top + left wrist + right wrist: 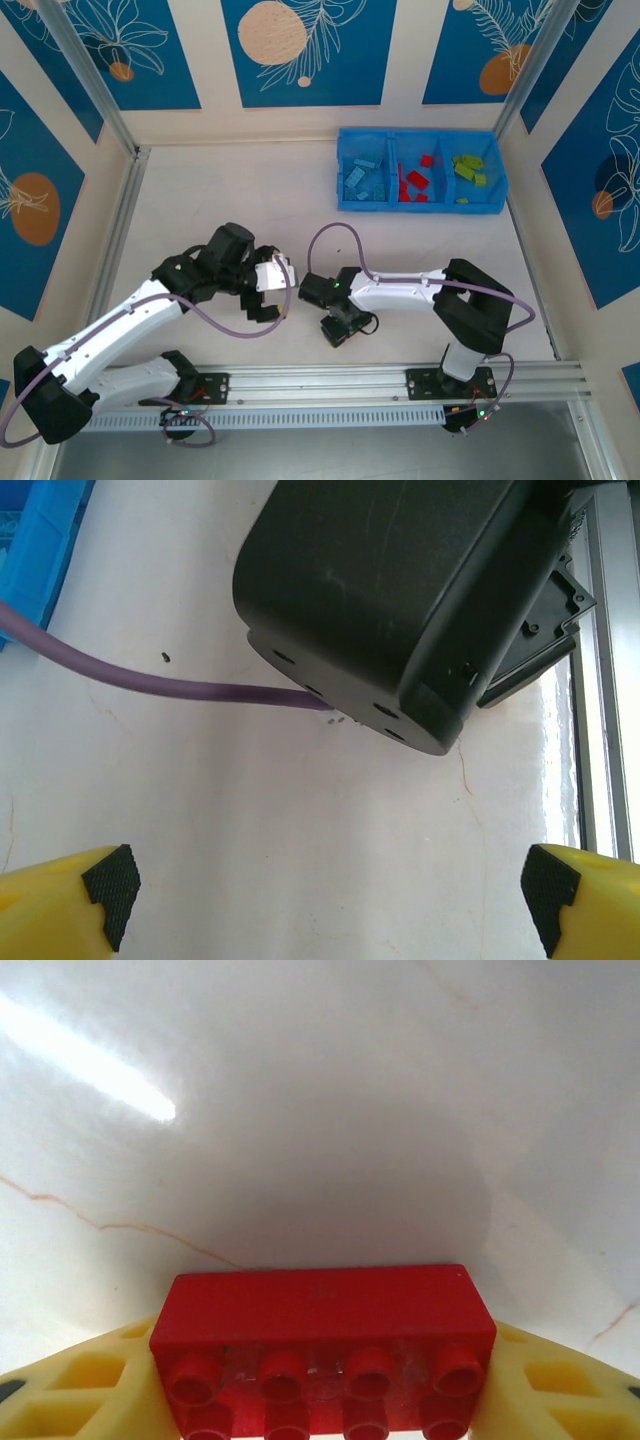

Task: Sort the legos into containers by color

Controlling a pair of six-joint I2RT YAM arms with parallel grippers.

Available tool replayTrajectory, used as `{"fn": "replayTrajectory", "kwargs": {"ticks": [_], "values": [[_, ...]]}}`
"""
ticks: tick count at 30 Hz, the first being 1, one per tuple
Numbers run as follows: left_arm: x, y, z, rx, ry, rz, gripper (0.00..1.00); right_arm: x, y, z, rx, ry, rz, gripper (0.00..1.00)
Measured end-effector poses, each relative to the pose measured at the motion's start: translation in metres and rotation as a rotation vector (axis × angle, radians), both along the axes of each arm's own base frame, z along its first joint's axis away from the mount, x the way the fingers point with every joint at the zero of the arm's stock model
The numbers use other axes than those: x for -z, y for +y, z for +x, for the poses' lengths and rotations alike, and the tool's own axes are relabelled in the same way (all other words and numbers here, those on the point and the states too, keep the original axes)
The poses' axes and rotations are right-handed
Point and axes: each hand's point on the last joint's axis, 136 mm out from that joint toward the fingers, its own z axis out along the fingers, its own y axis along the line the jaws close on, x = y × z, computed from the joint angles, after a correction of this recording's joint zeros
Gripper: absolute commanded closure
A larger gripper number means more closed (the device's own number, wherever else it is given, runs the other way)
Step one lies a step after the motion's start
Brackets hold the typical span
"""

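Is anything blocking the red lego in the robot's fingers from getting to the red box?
Nothing visible does. The red lego sits between the right gripper's fingers, and only bare table lies between it and the middle compartment, where red ones are.

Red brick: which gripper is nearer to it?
Right. The right gripper clamps the red brick between its fingers; the left gripper hangs open just to its left.

Red eight-stud brick pinched lengthwise; blue tray holds colour-sorted bricks.
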Motion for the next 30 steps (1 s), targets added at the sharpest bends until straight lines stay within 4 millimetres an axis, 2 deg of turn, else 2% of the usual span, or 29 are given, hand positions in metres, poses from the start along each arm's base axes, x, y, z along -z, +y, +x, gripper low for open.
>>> {"fn": "replayTrajectory", "kwargs": {"ticks": [2, 5, 7, 10, 12, 15, 19, 21, 25, 27, 30], "values": [[-0.003, -0.004, 0.003, -0.008, -0.003, -0.023, 0.00, -0.008, -0.002, 0.007, 0.036, -0.023, 0.024, 0.54], [-0.013, -0.015, 0.012, -0.042, -0.008, -0.089, 0.00, -0.034, -0.005, 0.031, 0.136, -0.084, 0.122, 0.54], [-0.019, -0.023, 0.021, -0.078, -0.003, -0.138, 0.00, -0.056, -0.012, 0.055, 0.230, -0.136, 0.197, 0.54], [-0.024, -0.038, 0.039, -0.151, 0.033, -0.205, 0.00, -0.092, -0.032, 0.105, 0.405, -0.229, 0.311, 0.54], [-0.026, -0.050, 0.053, -0.206, 0.077, -0.236, 0.00, -0.114, -0.054, 0.142, 0.527, -0.301, 0.369, 0.54], [-0.036, -0.068, 0.074, -0.272, 0.119, -0.290, 0.00, -0.143, -0.097, 0.196, 0.713, -0.396, 0.419, 0.55], [-0.052, -0.083, 0.096, -0.331, 0.126, -0.371, 0.00, -0.171, -0.156, 0.269, 0.935, -0.484, 0.445, 0.54], [-0.058, -0.085, 0.103, -0.358, 0.115, -0.396, 0.00, -0.175, -0.183, 0.307, 1.031, -0.500, 0.444, 0.54], [-0.064, -0.084, 0.114, -0.404, 0.085, -0.407, 0.00, -0.170, -0.212, 0.370, 1.146, -0.488, 0.449, 0.50], [-0.065, -0.081, 0.118, -0.428, 0.066, -0.403, 0.00, -0.163, -0.218, 0.400, 1.175, -0.474, 0.448, 0.38], [-0.064, -0.076, 0.124, -0.465, 0.040, -0.393, 0.00, -0.149, -0.218, 0.432, 1.203, -0.446, 0.450, 0.22]]}}
